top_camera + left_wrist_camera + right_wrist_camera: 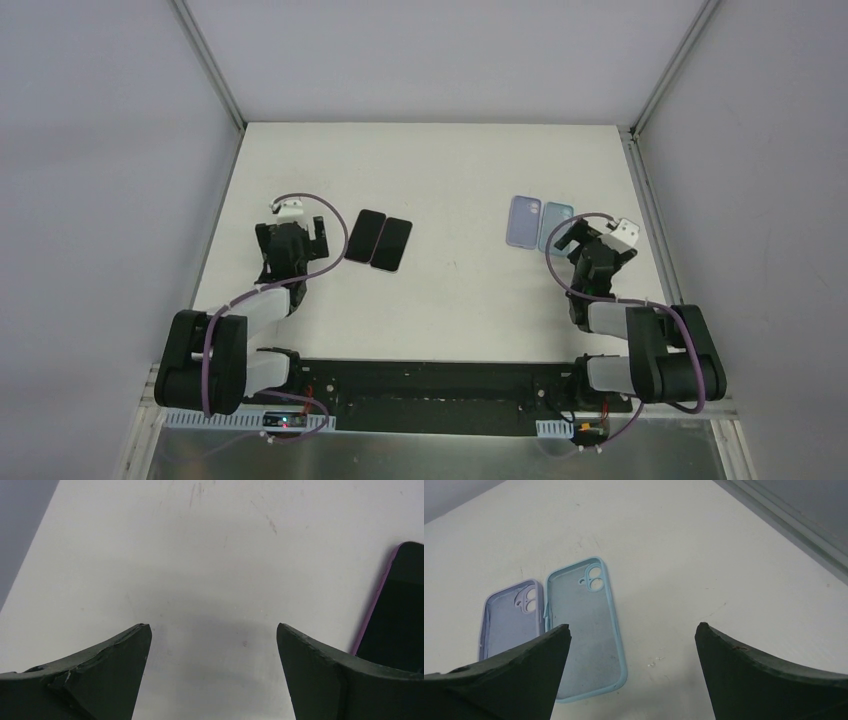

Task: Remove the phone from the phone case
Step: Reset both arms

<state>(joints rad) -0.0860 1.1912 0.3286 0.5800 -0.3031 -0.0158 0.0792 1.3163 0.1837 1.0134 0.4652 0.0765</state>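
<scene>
The left gripper [214, 630] and right gripper [633, 627] sit low over the white desk [450, 300], jaws spread wide, holding nothing. Just past the left one lie two dark phones [378, 240], side by side. Past the right one, the lavender case [509, 620] and light-blue case [584, 630] lie empty, insides up.

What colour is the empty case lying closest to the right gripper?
The case is light blue; the right wrist view shows it best.
</scene>
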